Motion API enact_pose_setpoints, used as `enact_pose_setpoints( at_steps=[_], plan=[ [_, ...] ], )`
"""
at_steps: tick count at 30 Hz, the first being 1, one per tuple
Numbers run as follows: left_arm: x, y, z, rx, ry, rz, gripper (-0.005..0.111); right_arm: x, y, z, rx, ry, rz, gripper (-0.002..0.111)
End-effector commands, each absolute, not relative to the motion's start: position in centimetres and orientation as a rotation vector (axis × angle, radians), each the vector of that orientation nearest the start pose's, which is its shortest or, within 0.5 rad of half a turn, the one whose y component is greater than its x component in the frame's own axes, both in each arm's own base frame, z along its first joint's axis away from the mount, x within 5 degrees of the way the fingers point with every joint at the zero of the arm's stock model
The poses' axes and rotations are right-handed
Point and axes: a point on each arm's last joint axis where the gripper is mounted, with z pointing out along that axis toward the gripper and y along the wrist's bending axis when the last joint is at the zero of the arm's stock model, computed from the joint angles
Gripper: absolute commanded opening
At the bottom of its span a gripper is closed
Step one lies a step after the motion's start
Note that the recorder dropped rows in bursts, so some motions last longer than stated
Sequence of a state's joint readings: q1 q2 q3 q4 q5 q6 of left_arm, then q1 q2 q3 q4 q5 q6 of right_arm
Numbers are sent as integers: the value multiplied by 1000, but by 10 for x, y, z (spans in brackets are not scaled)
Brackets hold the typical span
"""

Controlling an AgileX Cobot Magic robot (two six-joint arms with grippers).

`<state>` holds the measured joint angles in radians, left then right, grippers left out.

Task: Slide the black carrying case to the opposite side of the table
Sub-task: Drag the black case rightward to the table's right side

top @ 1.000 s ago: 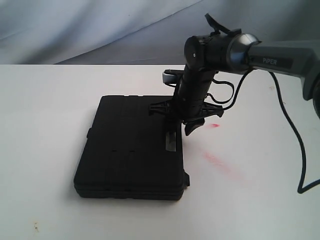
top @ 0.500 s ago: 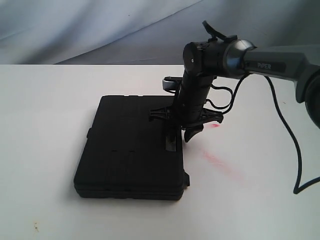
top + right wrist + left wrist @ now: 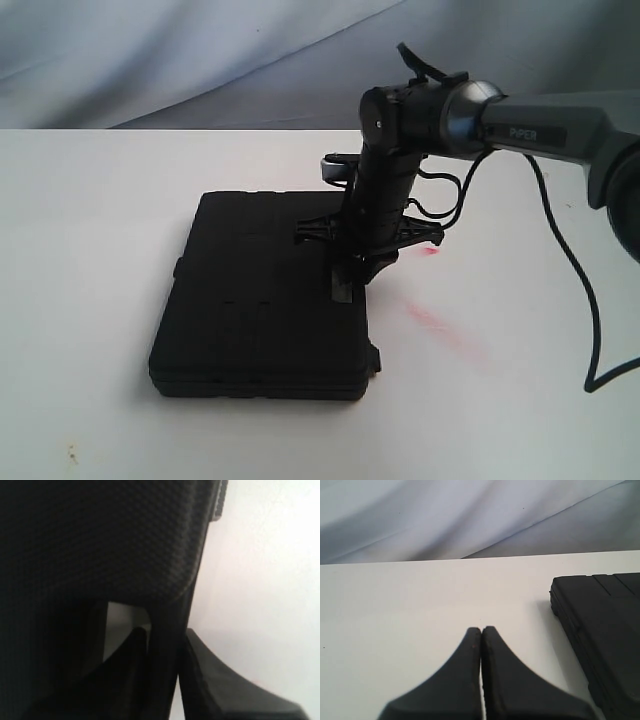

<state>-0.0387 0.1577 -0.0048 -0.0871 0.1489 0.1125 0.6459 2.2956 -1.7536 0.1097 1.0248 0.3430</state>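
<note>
Right claw (image 3: 358,275) astride right edge of black case (image 3: 255,300) on white table (image 3: 100,220).

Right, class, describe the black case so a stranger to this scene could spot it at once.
Start at the broad white table. Left of its red smudge in the exterior view lies the case, flat, the right gripper straddling its edge. Unlike the smudge, it is a thick, solid black rectangle.

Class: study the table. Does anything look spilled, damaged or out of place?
Only faint red smudges on the white table, right of the case in the exterior view, like smeared stains. The case lies flat and closed, no visible damage.
</note>
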Motion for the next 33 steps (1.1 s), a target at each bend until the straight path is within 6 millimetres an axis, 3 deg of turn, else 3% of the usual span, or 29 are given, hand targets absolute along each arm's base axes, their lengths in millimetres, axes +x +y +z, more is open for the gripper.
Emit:
enact_pose_setpoints(
  at_steps=[1, 5, 12, 22, 33],
  plan=[
    [67, -4, 192, 61, 1768, -21, 0, 363, 278, 130, -446, 3063, 80, 0],
    [67, -4, 192, 61, 1768, -21, 0, 365, 271, 130, -465, 3051, -44, 0],
    [67, -4, 192, 61, 1768, -21, 0, 368, 263, 130, -450, 3062, -76, 0],
    [67, -4, 192, 61, 1768, -21, 0, 372, 208, 130, -307, 3057, -61, 0],
    [67, -4, 192, 61, 1768, -21, 0, 376, 162, 146, -235, 3031, -68, 0]
  ],
)
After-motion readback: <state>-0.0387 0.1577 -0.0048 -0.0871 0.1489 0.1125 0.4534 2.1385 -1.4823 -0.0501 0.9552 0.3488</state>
